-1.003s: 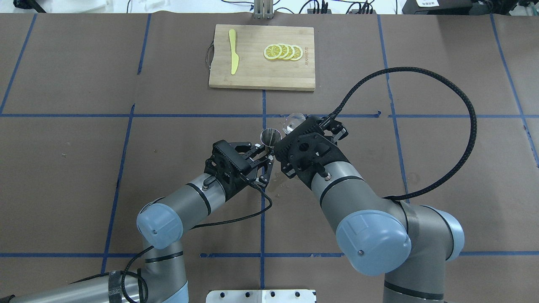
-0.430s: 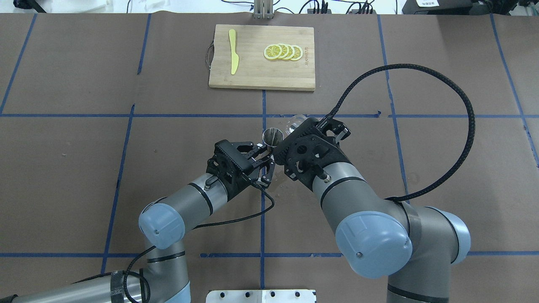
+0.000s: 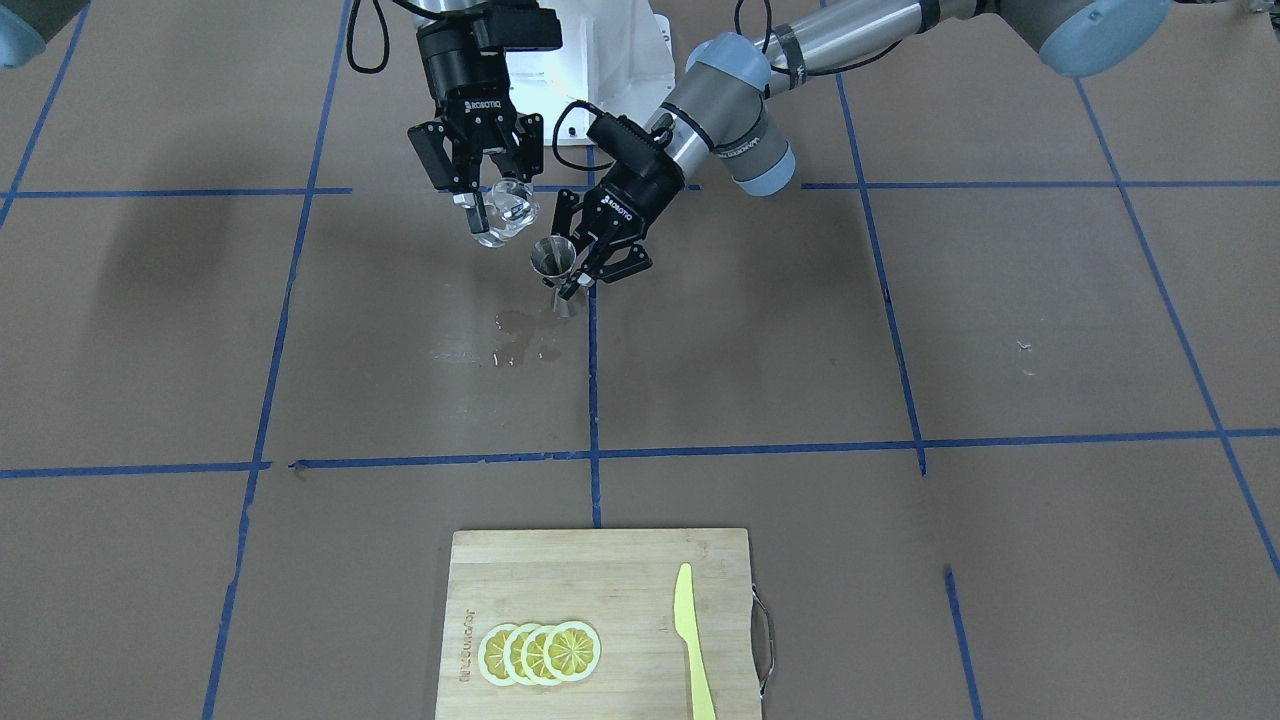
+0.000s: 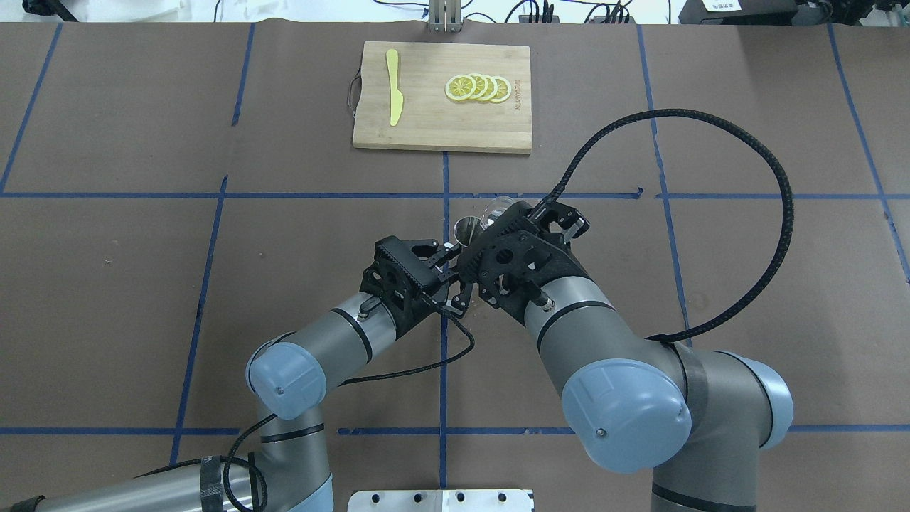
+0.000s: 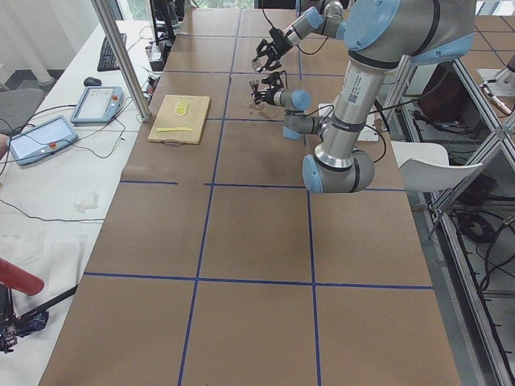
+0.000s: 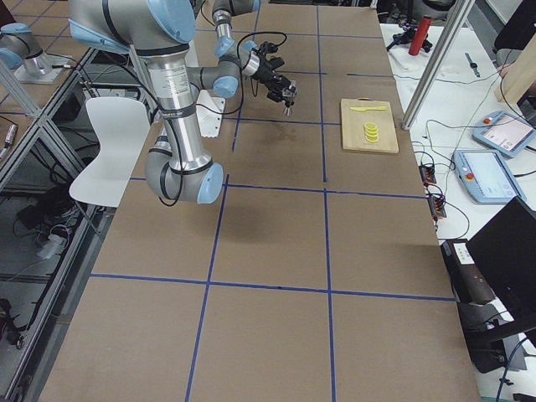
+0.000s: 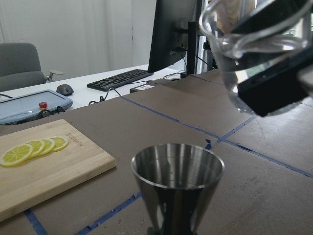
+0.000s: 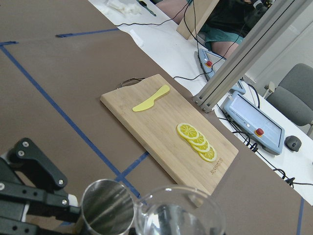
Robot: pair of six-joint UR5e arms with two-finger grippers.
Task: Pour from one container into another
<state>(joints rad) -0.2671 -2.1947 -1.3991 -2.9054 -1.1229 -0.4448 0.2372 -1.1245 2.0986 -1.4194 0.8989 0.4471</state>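
Look at the small hourglass-shaped steel jigger (image 7: pixel 177 181): polished metal, mirror-bright outside, duller within. The short round clear glass cup (image 7: pixel 244 58) is glossy and colourless. The brown paper table cover (image 4: pixel 106 284) is matt, its blue tape lines (image 4: pixel 320 195) smooth. The rectangular wooden cutting board (image 4: pixel 426 124) shows pale grain, and the flat yellow knife (image 4: pixel 393 85) looks plastic.
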